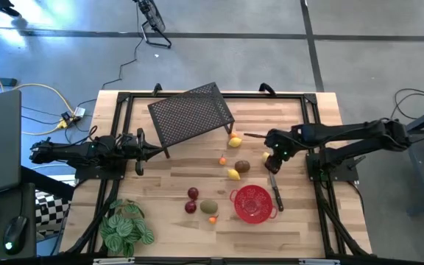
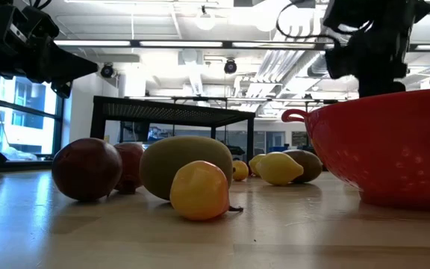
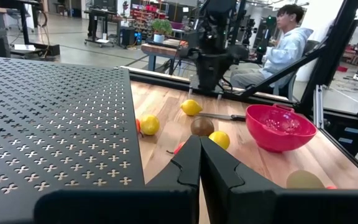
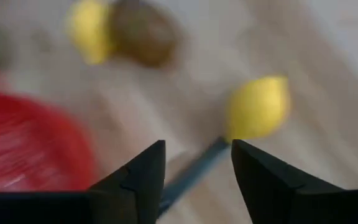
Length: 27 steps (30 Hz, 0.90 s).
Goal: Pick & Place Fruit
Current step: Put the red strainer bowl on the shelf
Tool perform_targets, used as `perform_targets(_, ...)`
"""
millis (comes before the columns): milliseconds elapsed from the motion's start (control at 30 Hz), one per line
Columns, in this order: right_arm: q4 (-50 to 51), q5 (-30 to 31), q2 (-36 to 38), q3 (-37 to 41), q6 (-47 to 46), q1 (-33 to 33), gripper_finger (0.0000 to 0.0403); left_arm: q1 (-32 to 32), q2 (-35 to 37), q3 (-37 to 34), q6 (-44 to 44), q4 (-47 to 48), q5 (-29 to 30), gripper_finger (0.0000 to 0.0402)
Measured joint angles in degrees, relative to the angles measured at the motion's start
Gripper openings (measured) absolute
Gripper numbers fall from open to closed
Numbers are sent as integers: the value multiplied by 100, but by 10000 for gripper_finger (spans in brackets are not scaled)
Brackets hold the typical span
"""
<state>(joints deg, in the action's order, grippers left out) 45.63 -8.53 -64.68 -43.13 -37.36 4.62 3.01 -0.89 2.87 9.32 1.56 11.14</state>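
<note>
The fruit lies loose on the wooden table. In the high view I see a lemon (image 1: 235, 142), a brown oval (image 1: 242, 166), a second lemon (image 1: 233, 174), two dark red balls (image 1: 191, 200), an olive-green oval (image 1: 209, 207) and tiny orange ones (image 1: 222, 160). My right gripper (image 1: 273, 157) hovers open over a third lemon (image 4: 258, 107), with the fingers clear of it. My left gripper (image 1: 140, 152) waits shut at the table's left side, beside the black rack. In the low view the olive-green oval (image 2: 187, 164) and a dark red ball (image 2: 88, 169) rest on the table.
A red mesh bowl (image 1: 254, 203) stands near the table's near edge, right of centre. A dark slim tool (image 1: 276, 191) lies beside it, reaching under my right gripper. A black perforated rack (image 1: 190, 114) stands at the far side. A leafy plant (image 1: 126, 228) sits at the near left corner. A person (image 3: 284, 43) sits beyond the table.
</note>
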Motion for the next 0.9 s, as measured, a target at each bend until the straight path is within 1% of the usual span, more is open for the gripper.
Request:
perform_targets(133, -501, -938, 85, 0, 4, -31, 163, 0, 0, 0, 0, -4, 2, 0)
perform_targets(167, -645, -1071, 85, 0, 14, -72, 161, 0, 0, 0, 0, -4, 2, 0)
perform_targets(267, -947, -1086, 83, 0, 149, -217, 160, 0, 1, 0, 1, -7, 4, 0)
perform_targets(400, -1092, -912, 79, 0, 212, -425, 160, 0, 0, 0, 2, -9, 4, 0)
perform_targets(567, -1067, -406, 62, 0, 144, -835, 160, 0, 0, 0, 40, -11, 4, 0)
perform_targets(767, -1070, 253, 48, 0, -173, -1411, 160, 0, 0, -2, 44, -13, 6, 0)
perform_targets(900, -1069, 485, 48, 0, -209, -1705, 160, 0, 0, -2, 44, -15, 7, 0)
